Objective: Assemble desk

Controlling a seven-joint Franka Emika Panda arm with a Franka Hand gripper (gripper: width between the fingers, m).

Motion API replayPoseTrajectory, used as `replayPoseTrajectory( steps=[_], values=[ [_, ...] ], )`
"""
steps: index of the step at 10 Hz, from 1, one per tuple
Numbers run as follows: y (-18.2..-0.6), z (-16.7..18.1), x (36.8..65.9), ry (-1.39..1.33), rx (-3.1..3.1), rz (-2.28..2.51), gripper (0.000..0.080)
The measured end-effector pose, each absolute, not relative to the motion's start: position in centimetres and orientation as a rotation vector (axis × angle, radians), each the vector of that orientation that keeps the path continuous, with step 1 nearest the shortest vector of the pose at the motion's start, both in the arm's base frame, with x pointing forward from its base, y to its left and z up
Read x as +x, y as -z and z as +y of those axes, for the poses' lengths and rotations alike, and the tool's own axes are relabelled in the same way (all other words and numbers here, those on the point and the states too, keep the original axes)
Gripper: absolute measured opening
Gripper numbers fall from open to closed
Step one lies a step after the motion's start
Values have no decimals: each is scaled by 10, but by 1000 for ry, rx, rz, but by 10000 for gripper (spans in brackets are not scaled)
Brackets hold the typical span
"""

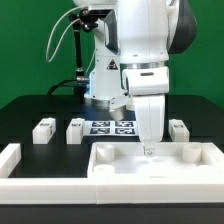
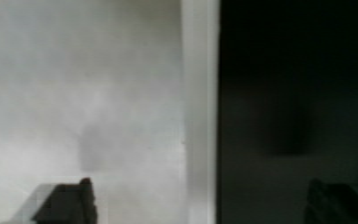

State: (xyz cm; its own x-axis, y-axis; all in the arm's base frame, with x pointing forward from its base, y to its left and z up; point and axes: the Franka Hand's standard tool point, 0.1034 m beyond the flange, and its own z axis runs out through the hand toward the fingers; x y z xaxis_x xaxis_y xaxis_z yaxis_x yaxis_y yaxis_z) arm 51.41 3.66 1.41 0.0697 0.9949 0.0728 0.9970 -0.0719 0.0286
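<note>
The pincer (image 1: 148,148) points straight down over the back rim of the tabletop tray (image 1: 150,168), its tips at or just above that rim; the exterior view does not show whether they touch it. In the wrist view the pincer (image 2: 202,203) is spread wide. Its two dark fingers (image 2: 66,200) sit far apart at the picture's edges, and nothing is pinched between them. A pale strip, blurred, runs between the fingers, with white surface on one side of it and dark on the other.

The arm (image 1: 140,40) rises behind the tray, its thick white upper links bent forward so that the wrist hangs vertically above the tray's back rim.

The black table (image 1: 40,105) carries everything. The tabletop tray lies flat on it at the front, rims up, and is the widest white part in view. A low white rail (image 1: 10,158) lies beside the tray on the exterior view's left, apart from it.

Behind the tray, near the arm's base, lies the marker board (image 1: 112,127). Beyond the tray's back rim lie three of the desk's legs. The outer leg (image 1: 42,128) and the inner leg (image 1: 75,129) are on the exterior view's left of the marker board, and the lone leg (image 1: 178,128) lies on its right, just behind the tray's corner. All three are clear of the tray and of the pincer.
</note>
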Motion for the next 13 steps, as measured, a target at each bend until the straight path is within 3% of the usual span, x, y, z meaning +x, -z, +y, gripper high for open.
replayPoseTrajectory(
  steps=[7, 10, 13],
  values=[
    [-13, 37, 514, 112, -2294, -2099, 649],
    [-41, 42, 514, 141, -2428, -1985, 649],
    [-51, 73, 503, 151, -2771, -1432, 649]
  ],
)
